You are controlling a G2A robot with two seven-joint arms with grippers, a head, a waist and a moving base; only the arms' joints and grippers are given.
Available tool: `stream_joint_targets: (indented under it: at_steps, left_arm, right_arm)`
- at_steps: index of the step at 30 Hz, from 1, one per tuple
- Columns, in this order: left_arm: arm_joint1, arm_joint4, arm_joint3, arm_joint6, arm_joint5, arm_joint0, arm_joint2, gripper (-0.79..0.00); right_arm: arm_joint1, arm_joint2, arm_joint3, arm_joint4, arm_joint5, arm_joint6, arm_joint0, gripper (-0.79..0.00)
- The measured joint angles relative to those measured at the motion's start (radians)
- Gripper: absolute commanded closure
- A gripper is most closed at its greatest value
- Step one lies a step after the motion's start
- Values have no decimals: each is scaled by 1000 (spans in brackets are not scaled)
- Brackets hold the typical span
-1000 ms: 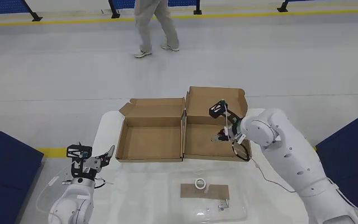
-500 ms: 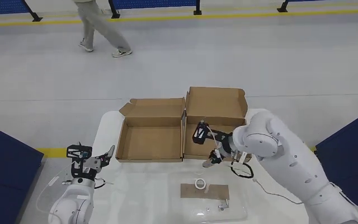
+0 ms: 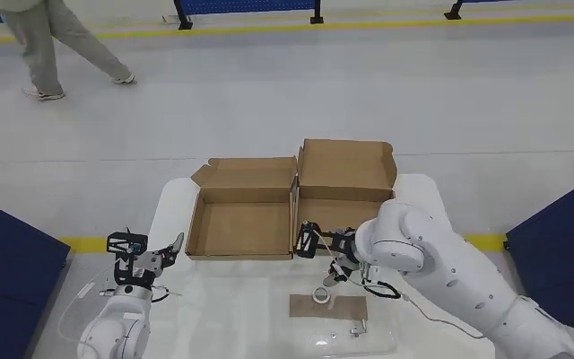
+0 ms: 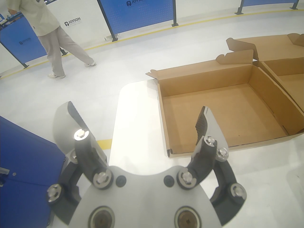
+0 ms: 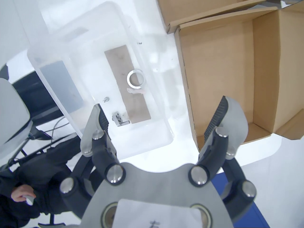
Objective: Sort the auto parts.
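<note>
Metal ring and bracket in tray

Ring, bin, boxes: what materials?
Ring: probably metal, going by its bright silvery sheen; alloy unclear.
Bin: clear plastic, see-through with glossy highlights.
Boxes: brown cardboard, matte, with folded flaps.

Table, left box, right box, tray

White table with rounded corners, pale grey floor beyond it, yellow floor line running past blue barrier panels on black posts, dark blue screen beside the table
</note>
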Motion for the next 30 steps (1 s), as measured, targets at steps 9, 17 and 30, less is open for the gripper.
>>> stream_joint_targets:
  at_steps: [9,17,30]
  left_arm:
    - [0,0,0,0,0,0,0,-785]
    - [0,0,0,0,0,0,0,-785]
    - [0,0,0,0,0,0,0,-785]
  right_arm:
    - [85,-293,-22,180,41,41,237,-785]
    - [99,-445,-19,202,55,55,337,-785]
    - [85,-510,-20,96,20,19,268,-785]
